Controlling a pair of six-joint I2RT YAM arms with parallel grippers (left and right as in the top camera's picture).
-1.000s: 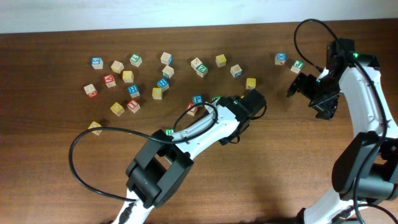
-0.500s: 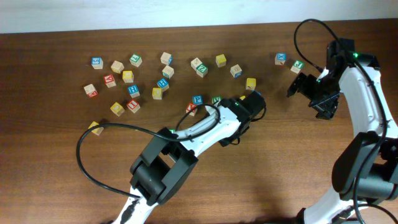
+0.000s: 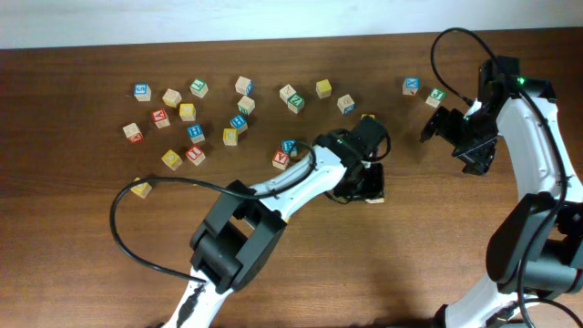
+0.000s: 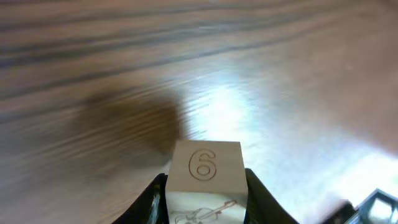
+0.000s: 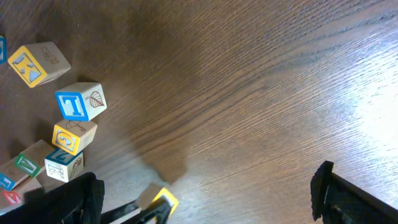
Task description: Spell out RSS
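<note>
My left gripper (image 3: 367,185) is shut on a wooden cube (image 4: 205,171). The left wrist view shows a 6 and a violin drawing on its plain faces. The right wrist view shows a yellow face on this cube (image 5: 164,200), but I cannot read its letter. It hangs just above bare wood, in front of the cube scatter. My right gripper (image 3: 439,128) is wide open and empty at the right; its fingers frame bare table (image 5: 205,199). A green-faced cube (image 3: 436,95) lies just behind it. I cannot read an R or S on any cube.
Several letter cubes lie scattered across the back of the table (image 3: 455,255), from the left (image 3: 141,91) to a blue one (image 3: 412,86). A yellow cube (image 3: 139,188) sits alone at the front left. The right wrist view shows a blue T cube (image 5: 81,102) and a yellow K cube (image 5: 37,62).
My left gripper has moved from the edge of the cube scatter toward the right, with the cube in it. The right arm has not moved.
</note>
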